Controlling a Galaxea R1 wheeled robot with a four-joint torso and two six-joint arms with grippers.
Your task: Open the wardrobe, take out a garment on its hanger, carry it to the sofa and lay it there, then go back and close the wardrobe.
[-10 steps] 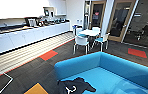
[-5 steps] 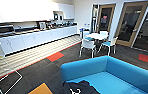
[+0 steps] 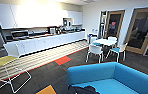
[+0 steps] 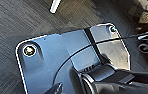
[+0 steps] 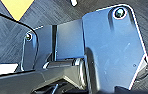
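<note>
Black garment (image 3: 83, 89) lies on blue sofa (image 3: 130, 77) at 6 o'clock; fridge far left; gripper states: cannot tell.

garment (image 3: 83, 90) on sofa (image 3: 115, 77) seat | table (image 3: 104, 41) behind sofa — counter (image 3: 47, 41) far left

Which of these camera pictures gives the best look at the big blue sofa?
The head view. There the sofa takes up the lower right, with its rounded back and part of its seat in sight, and a dark garment lies on the seat's near edge. The two wrist views look down at dark carpet past the robot's own plates, with no blue upholstery.
</note>
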